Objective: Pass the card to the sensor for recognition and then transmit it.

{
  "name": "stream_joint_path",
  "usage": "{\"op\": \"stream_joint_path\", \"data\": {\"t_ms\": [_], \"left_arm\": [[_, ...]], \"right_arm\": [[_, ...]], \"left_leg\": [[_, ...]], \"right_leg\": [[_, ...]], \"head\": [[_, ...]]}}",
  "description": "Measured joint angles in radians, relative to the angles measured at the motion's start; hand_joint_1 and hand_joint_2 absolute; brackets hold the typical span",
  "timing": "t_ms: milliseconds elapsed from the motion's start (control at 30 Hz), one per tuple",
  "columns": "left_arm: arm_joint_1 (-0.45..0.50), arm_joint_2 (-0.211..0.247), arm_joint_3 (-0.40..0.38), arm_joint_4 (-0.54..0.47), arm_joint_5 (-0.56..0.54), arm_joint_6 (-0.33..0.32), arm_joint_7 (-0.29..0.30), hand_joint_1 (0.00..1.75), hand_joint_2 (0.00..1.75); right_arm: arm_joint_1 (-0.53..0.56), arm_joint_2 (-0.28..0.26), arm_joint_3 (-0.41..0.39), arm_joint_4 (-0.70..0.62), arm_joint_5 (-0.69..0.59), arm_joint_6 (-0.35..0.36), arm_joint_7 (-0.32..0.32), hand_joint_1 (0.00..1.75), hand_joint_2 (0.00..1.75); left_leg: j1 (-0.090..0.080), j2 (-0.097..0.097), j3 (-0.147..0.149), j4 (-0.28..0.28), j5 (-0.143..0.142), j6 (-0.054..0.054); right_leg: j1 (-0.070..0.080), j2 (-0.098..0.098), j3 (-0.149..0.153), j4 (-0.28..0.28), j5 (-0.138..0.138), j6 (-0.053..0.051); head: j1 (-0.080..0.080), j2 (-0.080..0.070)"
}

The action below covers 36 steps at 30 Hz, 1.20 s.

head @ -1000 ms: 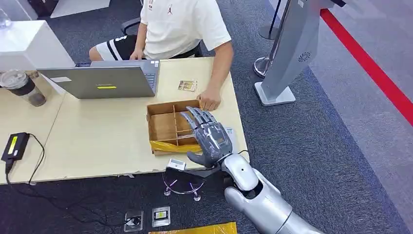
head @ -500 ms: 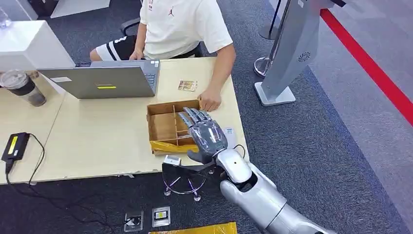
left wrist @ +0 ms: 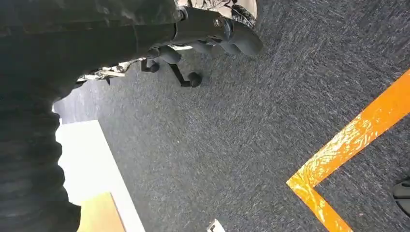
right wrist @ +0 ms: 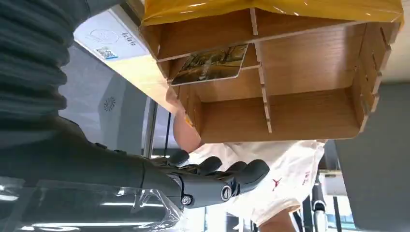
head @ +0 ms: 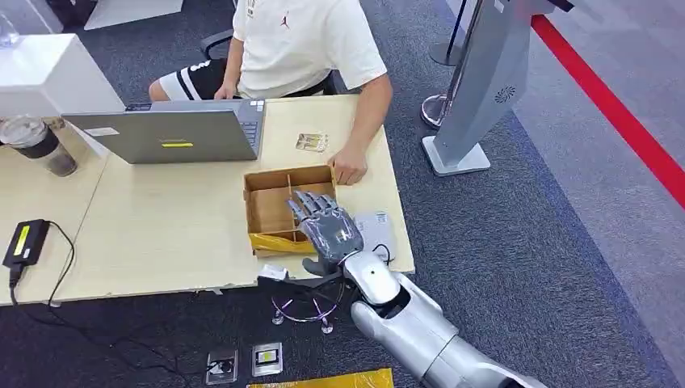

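Wooden box (head: 279,206) | right hand (head: 325,229) hides part | card (right wrist: 211,64) inside

The head view looks down from high up at the table (head: 161,234). The right wrist view sits close by the box (right wrist: 290,96), which both show.

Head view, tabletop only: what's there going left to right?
Black power adapter → lidded cup → laptop → divided cardboard box with the right hand over it → white sensor pad.
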Motion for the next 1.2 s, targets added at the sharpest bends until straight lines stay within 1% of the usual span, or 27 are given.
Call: {"op": "stream_joint_path", "data": {"t_ms": [67,133,200,233,300,367,400,567,667,700,733,800,933,1067,1200], "left_arm": [[0.000,0.000,0.000,0.000,-0.003,0.000,-0.002,0.00,1.75],[0.000,0.000,-0.001,0.000,-0.006,0.002,-0.002,0.00,1.75],[-0.001,-0.001,-0.006,0.000,-0.013,0.006,-0.003,0.00,1.75],[-0.001,-0.001,-0.008,0.000,-0.014,0.007,-0.004,0.00,1.75],[-0.001,-0.002,-0.010,0.000,-0.015,0.009,-0.005,0.00,1.75],[-0.001,-0.002,-0.014,0.000,-0.016,0.010,-0.005,0.00,1.75],[-0.001,-0.003,-0.016,0.000,-0.016,0.011,-0.005,0.00,1.75],[-0.002,-0.003,-0.019,0.000,-0.016,0.013,-0.005,0.00,1.75],[-0.002,-0.003,-0.025,0.000,-0.016,0.013,-0.005,0.00,1.75],[-0.002,-0.003,-0.025,0.000,-0.016,0.013,-0.005,0.00,1.75],[-0.002,-0.003,-0.026,0.000,-0.016,0.013,-0.005,0.00,1.75],[-0.003,-0.003,-0.027,0.000,-0.016,0.013,-0.005,0.00,1.75],[-0.003,-0.003,-0.032,0.000,-0.014,0.013,-0.005,0.00,1.75],[-0.003,-0.005,-0.034,0.000,-0.010,0.010,-0.005,0.00,1.75],[-0.003,-0.007,-0.034,0.000,0.002,0.008,-0.002,0.00,1.75]], "right_arm": [[-0.004,0.005,0.002,0.012,0.000,-0.001,0.000,0.02,1.75],[-0.013,0.011,0.005,0.034,0.000,-0.005,0.000,0.07,1.75],[-0.024,0.018,0.008,0.065,-0.004,-0.020,-0.002,0.12,1.75],[-0.029,0.023,0.010,0.080,-0.006,-0.030,-0.004,0.12,1.75],[-0.040,0.032,0.011,0.115,-0.008,-0.055,-0.008,0.24,1.75],[-0.049,0.041,0.011,0.150,-0.009,-0.069,-0.008,0.31,1.75],[-0.053,0.045,0.011,0.162,-0.009,-0.074,-0.008,0.28,1.75],[-0.078,0.061,0.010,0.227,-0.019,-0.109,-0.001,0.28,1.75],[-0.086,0.064,0.009,0.256,-0.023,-0.117,0.000,0.28,1.75],[-0.088,0.065,0.009,0.261,-0.023,-0.117,0.000,0.33,1.75],[-0.090,0.066,0.008,0.268,-0.023,-0.117,0.000,0.35,1.75],[-0.092,0.069,0.008,0.283,-0.023,-0.118,0.000,0.52,1.75],[-0.096,0.072,0.007,0.304,-0.021,-0.127,0.002,0.59,1.75],[-0.101,0.075,-0.001,0.328,-0.019,-0.137,0.002,0.79,1.75],[-0.102,0.081,-0.006,0.344,-0.018,-0.142,0.003,0.87,1.75]], "left_leg": [[0.000,0.000,0.000,0.000,0.000,0.000],[0.000,0.000,0.000,0.000,0.000,0.000],[0.000,0.000,0.000,0.000,0.000,0.000],[0.000,0.000,0.000,0.000,0.000,0.000],[0.000,0.000,0.000,0.000,0.000,0.000],[0.000,0.000,0.000,0.000,0.000,0.000],[0.000,0.000,0.000,0.000,0.000,0.000],[0.000,0.000,0.000,0.000,0.000,0.000],[0.000,0.000,0.000,0.000,0.000,0.000],[0.000,0.000,0.000,0.000,0.000,0.000],[0.000,0.000,0.000,0.000,0.000,0.000],[0.000,0.000,0.000,0.000,0.000,0.000],[0.000,0.000,0.000,0.000,0.000,0.000],[0.000,0.000,0.000,0.000,0.000,0.000],[0.000,0.000,0.000,0.000,0.000,0.000]], "right_leg": [[0.000,0.000,0.000,0.000,0.000,0.000],[0.000,0.000,0.000,0.000,0.000,0.000],[0.000,0.000,0.000,0.000,0.000,0.000],[0.000,0.000,0.000,0.000,0.000,0.000],[0.000,0.000,0.000,0.000,0.000,0.000],[0.000,0.000,0.000,0.000,0.000,0.000],[0.000,0.000,0.000,0.000,0.000,0.000],[0.000,0.000,0.000,0.000,0.000,0.000],[0.000,0.000,0.000,0.000,0.000,0.000],[0.000,0.000,0.000,0.000,0.000,0.000],[0.000,0.000,0.000,0.000,0.000,0.000],[0.000,0.000,0.000,0.000,0.000,0.000],[0.000,0.000,0.000,0.000,0.000,0.000],[0.000,0.000,0.000,0.000,0.000,0.000],[0.000,0.000,0.000,0.000,0.000,0.000]], "head": [[0.000,0.000],[0.000,0.000],[0.000,0.000],[0.000,0.000],[0.000,0.000],[0.000,0.000],[0.000,0.000],[0.000,0.000],[0.000,0.000],[0.000,0.000],[0.000,0.000],[0.000,0.000],[0.000,0.000],[0.000,0.000],[0.000,0.000]]}}
